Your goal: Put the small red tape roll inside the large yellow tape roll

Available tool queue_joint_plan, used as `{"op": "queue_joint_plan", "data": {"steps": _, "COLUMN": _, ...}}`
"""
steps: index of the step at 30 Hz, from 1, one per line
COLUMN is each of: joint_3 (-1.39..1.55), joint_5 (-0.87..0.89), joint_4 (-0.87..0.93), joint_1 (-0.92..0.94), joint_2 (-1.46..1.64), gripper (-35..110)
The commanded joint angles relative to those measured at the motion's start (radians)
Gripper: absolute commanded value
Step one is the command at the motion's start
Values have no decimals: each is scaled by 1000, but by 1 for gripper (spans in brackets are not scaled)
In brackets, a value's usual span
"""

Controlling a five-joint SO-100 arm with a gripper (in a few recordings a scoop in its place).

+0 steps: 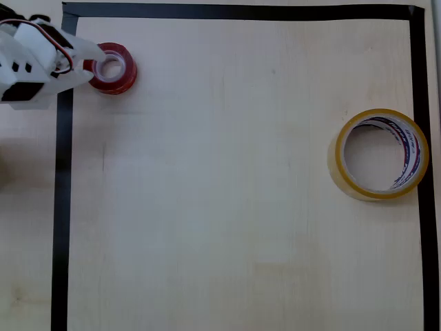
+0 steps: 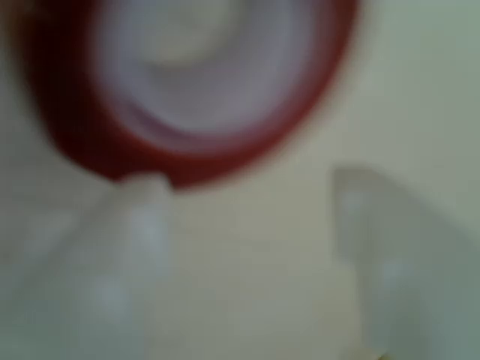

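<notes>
— Pale wood, that table [image 1: 241, 207], with a black tape border [image 1: 62, 207] framing the work area. What's lying about on it?

— Little enough. The small red tape roll [image 1: 114, 67] lies flat in the upper left corner of the overhead view, just inside the border. The large yellow tape roll [image 1: 380, 154] lies flat far over on the right, its outer edge close to the right-hand strip of the border. The two are well apart.

— Anything between them?

— Bare wood, a wide stretch across the middle and the whole lower half.

— And the arm?

— The white gripper [image 1: 93, 63] reaches in from the left edge, crossing over the black strip, its tip at the red roll's left side. In the wrist view the red roll [image 2: 202, 90] sits at the top, very blurred, with two pale fingers [image 2: 135, 247] below it.

— Spread or pinched?

— Apart, with a broad gap of table between them. The left fingertip seems to be right at the roll's rim; whether it touches I can't tell through the blur. Nothing is clamped between them.

— What's in the yellow ring?

— Only table showing through its wide hole; the white inner core has red and blue print.
</notes>
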Motion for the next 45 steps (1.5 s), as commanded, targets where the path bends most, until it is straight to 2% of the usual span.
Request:
{"op": "queue_joint_plan", "data": {"steps": 1, "joint_3": -8, "joint_5": -17, "joint_4": -28, "joint_1": -11, "joint_2": -3, "gripper": 12}}
{"op": "queue_joint_plan", "data": {"steps": 15, "joint_3": -31, "joint_5": -15, "joint_4": 52, "joint_1": -2, "joint_2": -40, "gripper": 14}}
{"op": "queue_joint_plan", "data": {"steps": 21, "joint_3": -127, "joint_5": -2, "joint_4": 133, "joint_1": 8, "joint_2": -196, "gripper": 15}}
{"op": "queue_joint_plan", "data": {"steps": 34, "joint_3": -193, "joint_5": -12, "joint_4": 137, "joint_1": 3, "joint_2": -287, "gripper": 15}}
{"op": "queue_joint_plan", "data": {"steps": 38, "joint_3": -252, "joint_5": -20, "joint_4": 166, "joint_1": 2, "joint_2": -365, "gripper": 10}}
{"op": "queue_joint_plan", "data": {"steps": 40, "joint_3": -278, "joint_5": -20, "joint_4": 181, "joint_1": 2, "joint_2": -399, "gripper": 0}}
{"op": "queue_joint_plan", "data": {"steps": 45, "joint_3": -275, "joint_5": -20, "joint_4": 184, "joint_1": -8, "joint_2": -403, "gripper": 0}}
